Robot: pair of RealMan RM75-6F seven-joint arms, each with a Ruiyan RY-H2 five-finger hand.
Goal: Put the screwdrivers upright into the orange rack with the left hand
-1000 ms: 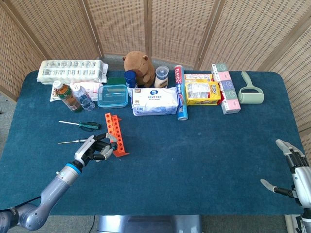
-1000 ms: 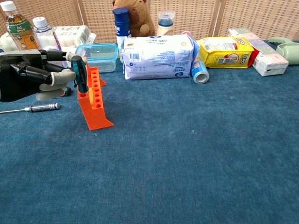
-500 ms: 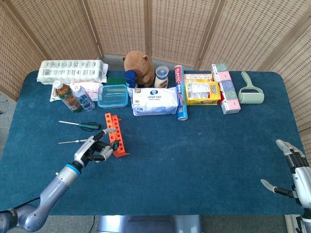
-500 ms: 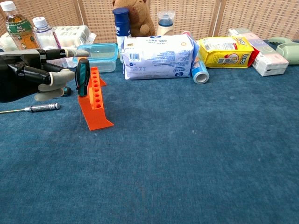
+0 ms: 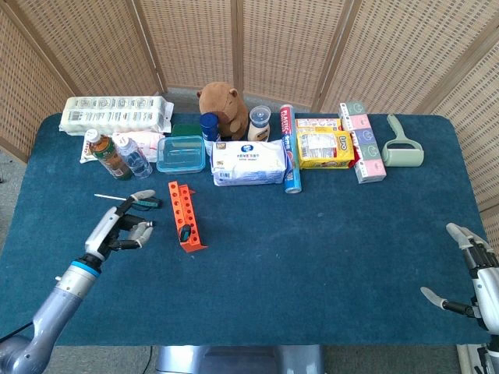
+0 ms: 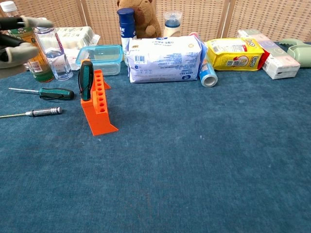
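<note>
The orange rack [image 5: 185, 215] [image 6: 100, 109] lies on the blue cloth at the left of centre. One green-and-black screwdriver [image 6: 86, 80] [image 5: 185, 232] stands upright in a hole near its front end. Left of the rack lie a green-handled screwdriver [image 6: 49, 92] [image 5: 150, 202] and a thin silver one [image 6: 32, 112]. My left hand [image 5: 120, 231] [image 6: 17, 40] hovers above those two, fingers apart and holding nothing; in the head view it hides the silver one. My right hand [image 5: 472, 274] is open at the table's near right corner.
Behind the rack stand two bottles [image 5: 117, 155], a clear lidded box [image 5: 181, 153], a wipes pack [image 5: 249, 163], a plush toy [image 5: 224, 105], snack packs [image 5: 325, 148] and a lint roller [image 5: 401, 146]. Blue cloth stretches from the rack to the right hand.
My left hand let go of the green-and-black screwdriver, which now stands alone in the rack. The hand drew back to the left and rose. The right hand barely moved.
</note>
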